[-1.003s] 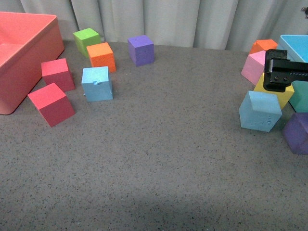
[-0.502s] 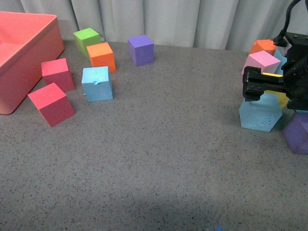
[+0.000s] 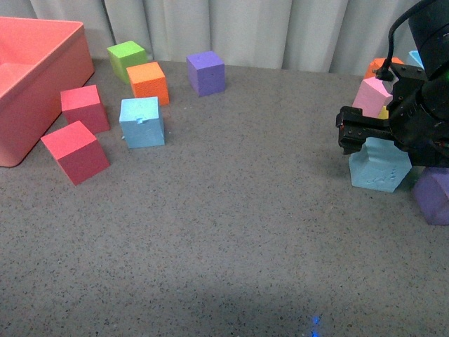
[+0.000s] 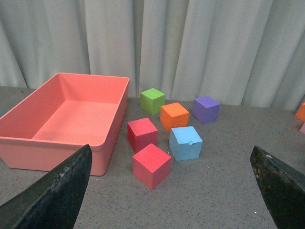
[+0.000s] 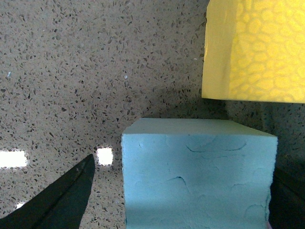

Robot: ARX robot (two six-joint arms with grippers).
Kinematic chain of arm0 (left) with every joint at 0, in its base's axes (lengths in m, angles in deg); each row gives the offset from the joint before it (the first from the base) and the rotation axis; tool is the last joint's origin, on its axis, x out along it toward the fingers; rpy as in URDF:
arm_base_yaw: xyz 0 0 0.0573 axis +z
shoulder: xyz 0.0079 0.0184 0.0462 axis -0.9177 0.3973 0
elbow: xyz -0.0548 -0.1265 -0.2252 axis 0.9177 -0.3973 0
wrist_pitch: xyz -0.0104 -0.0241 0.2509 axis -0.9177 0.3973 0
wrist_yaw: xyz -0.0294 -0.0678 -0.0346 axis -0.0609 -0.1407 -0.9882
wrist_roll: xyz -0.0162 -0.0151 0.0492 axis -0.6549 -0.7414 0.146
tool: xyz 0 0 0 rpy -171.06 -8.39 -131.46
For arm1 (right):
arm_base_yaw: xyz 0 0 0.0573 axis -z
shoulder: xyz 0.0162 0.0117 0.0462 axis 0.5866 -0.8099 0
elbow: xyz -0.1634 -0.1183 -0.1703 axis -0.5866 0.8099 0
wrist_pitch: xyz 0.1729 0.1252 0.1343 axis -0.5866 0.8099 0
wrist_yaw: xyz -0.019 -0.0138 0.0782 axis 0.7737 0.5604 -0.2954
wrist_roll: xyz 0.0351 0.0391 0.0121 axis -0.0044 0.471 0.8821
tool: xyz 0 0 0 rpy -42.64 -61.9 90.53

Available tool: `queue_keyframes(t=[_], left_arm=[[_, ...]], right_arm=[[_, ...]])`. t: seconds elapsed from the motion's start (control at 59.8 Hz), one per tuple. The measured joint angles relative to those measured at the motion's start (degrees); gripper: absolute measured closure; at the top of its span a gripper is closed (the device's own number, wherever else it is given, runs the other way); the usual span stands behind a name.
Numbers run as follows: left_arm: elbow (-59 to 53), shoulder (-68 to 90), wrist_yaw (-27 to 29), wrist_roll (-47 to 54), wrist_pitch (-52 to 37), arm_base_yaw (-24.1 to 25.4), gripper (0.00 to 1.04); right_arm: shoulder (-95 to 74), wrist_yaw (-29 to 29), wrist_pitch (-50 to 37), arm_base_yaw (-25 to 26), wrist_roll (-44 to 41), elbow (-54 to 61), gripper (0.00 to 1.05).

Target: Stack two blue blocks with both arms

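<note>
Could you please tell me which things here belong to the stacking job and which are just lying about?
Job: blue block with notch, blue block with squiggle, right gripper, left gripper.
Lying about: red blocks, green block, orange blocks, purple blocks, pink block, yellow block, pink bin.

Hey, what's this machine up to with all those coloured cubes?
It is meant to stack two light blue cubes using both arms. The right end effector is down around the embossed blue cube on the right of the table, jaws open on either side, nothing gripped yet. The notched blue cube sits untouched on the left beside an orange cube, and the left end effector hangs open, facing it.
</note>
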Motion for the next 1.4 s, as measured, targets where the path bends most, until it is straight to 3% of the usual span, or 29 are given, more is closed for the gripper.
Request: queue_keyframes(t=[0.184, 0.284, 0.502, 0.736, 1.02, 1.404], left_arm=[[0.0, 0.0, 0.0, 0.0, 0.0, 0.0, 0.07], [0.0, 0.0, 0.0, 0.0, 0.0, 0.0, 0.07], [0.0, 0.0, 0.0, 0.0, 0.0, 0.0, 0.07], [0.0, 0.0, 0.0, 0.0, 0.0, 0.0, 0.07], [0.0, 0.0, 0.0, 0.0, 0.0, 0.0, 0.07], [0.0, 0.0, 0.0, 0.0, 0.0, 0.0, 0.07]], right_arm=[[-0.7, 0.7, 1.5, 0.1, -0.1, -1.2, 0.49], [-0.7, 1.0, 1.7, 0.0, -0.2, -1.3, 0.56], [-0.2, -0.4, 1.0, -0.9, -0.3, -1.2, 0.58], [0.7, -2.9, 1.9, -5.0, -0.5, -3.6, 0.58], [-3.7, -3.6, 4.4, -11.6, -1.3, -12.8, 0.58], [-10.7, -2.6, 9.6, -14.7, 0.8, -21.5, 0.58]])
